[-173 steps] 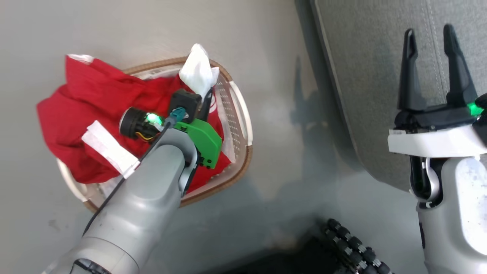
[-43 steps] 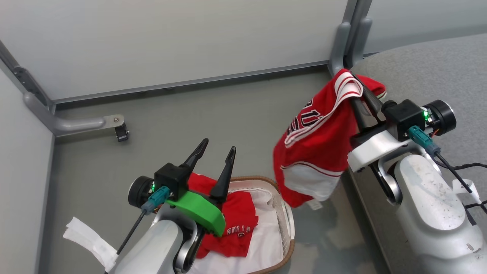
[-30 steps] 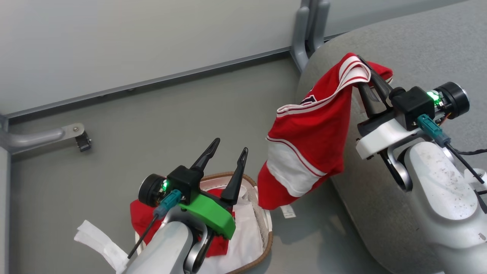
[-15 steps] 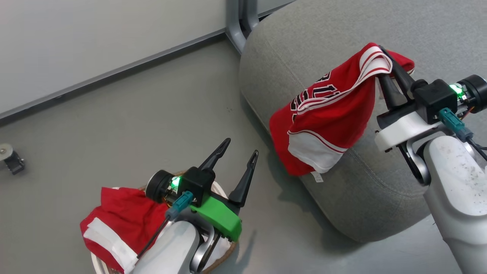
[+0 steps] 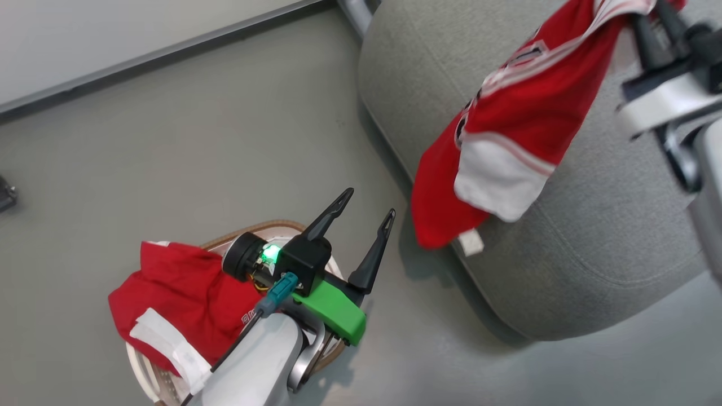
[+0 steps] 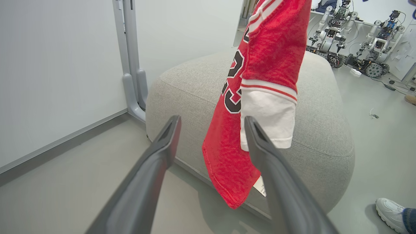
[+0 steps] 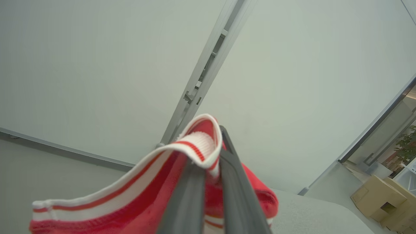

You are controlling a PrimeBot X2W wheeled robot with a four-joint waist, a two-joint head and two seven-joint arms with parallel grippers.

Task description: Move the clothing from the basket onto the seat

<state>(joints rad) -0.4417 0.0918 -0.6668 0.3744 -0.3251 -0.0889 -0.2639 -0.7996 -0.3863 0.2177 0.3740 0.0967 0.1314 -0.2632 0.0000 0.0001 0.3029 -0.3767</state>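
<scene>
The shirt hangs by its striped collar from my right end effector (image 7: 210, 152), whose two fingers are pressed together on the band. Below that pinch the fabric drapes down in front of the seat (image 5: 592, 225). The upper part hangs over the cushion's rounded edge, and the lower hem dangles past its side, above the floor (image 5: 197, 141). I cannot tell whether the cloth touches the upholstery.

My left end effector (image 5: 368, 204) is spread wide and holds nothing. Its fingers point toward the hanging shirt, which sits a little way ahead of them. Just behind its wrist, the shorts lie heaped in the basket (image 5: 254, 228) and spill over the rim on the side away from the seat.

By my reckoning the job is under halfway. One garment is out of the basket but not yet set down, and nothing rests on the seat. The shirt needs carrying further over the cushion and letting go, and then the shorts have to make the same trip.
</scene>
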